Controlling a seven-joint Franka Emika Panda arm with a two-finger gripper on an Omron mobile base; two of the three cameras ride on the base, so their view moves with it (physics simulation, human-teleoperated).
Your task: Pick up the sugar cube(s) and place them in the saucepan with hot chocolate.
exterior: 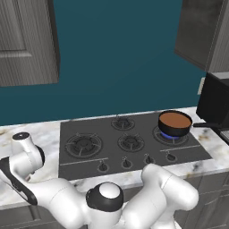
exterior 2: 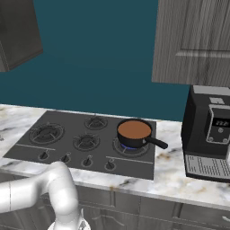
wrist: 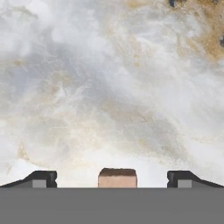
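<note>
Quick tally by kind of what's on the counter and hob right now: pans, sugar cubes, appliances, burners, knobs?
Saucepan with hot chocolate: 1
Sugar cube, reddish-brown, between the open gripper tips: 1
Coffee machine: 1
Burners on the stove: 4, one lit blue under the saucepan
Stove knobs: 4
Total: 11

Gripper [wrist: 112, 180] wide open, pointing straight down, white arm folded low and leftward.
</note>
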